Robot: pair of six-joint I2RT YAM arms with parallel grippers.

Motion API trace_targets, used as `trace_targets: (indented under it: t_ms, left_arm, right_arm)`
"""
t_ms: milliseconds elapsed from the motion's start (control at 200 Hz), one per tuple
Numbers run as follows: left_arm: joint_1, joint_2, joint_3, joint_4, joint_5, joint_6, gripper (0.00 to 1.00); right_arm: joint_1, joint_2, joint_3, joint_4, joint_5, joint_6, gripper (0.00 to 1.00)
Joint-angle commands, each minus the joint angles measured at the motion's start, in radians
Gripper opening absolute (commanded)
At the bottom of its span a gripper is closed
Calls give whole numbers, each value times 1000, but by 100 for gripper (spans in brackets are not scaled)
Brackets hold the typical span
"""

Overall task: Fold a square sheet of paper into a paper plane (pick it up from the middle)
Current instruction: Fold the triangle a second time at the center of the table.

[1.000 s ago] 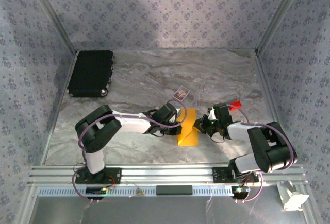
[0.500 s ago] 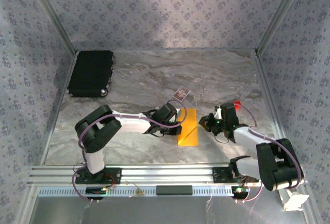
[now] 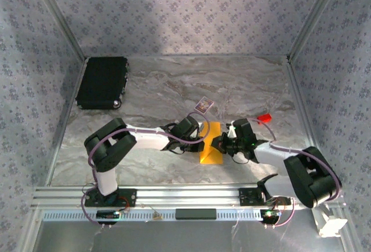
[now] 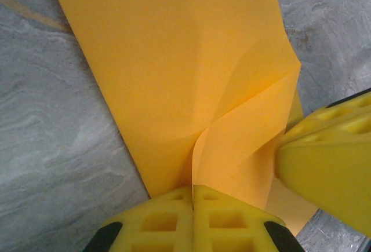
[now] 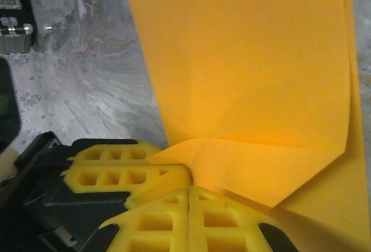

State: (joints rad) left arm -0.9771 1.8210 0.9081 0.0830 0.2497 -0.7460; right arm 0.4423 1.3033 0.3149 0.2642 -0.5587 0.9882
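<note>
now the left claw (image 4: 192, 189) pinches a raised crease of the orange paper (image 4: 174, 61); the right claw (image 5: 189, 191), fingers pressed together, touches its folded flap.

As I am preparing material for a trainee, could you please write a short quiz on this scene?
1. True or false: the tiny red block sits left of the folded orange-yellow paper sheet.
2. Which lies nearer that sheet: A, the small purple-and-white patterned card, or B, the black ribbed case?
3. Fill in: the left gripper and the right gripper both have their jaws ___.
Key: 1 false; 2 A; 3 shut.
</note>
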Motion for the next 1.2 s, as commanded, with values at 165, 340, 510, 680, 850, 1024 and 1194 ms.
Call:
trace_targets:
  t_ms: [165, 340, 510, 680, 850, 1024, 1194]
  left_arm:
    - [7, 4, -25, -72, -15, 11, 0]
    - [11, -15, -22, -64, -17, 14, 0]
    - [21, -67, -3, -87, -35, 16, 18]
    - [25, -155, -14, -126, -78, 11, 34]
    - [25, -203, -25, -114, 5, 43, 22]
    - [13, -150, 16, -84, 219, 58, 11]
    - [-23, -48, 111, -128, 326, 106, 12]
  right_arm:
    - [2, 72, -20, 37, 28, -5, 2]
    - [-9, 98, -57, 20, 70, -14, 1]
    - [-10, 90, -49, 18, 75, -10, 1]
    - [-8, 85, -46, 16, 77, -3, 0]
    - [-8, 84, -46, 20, 79, 7, 0]
    - [-5, 80, -43, 20, 80, 18, 0]
    - [-5, 79, -41, 24, 79, 18, 0]
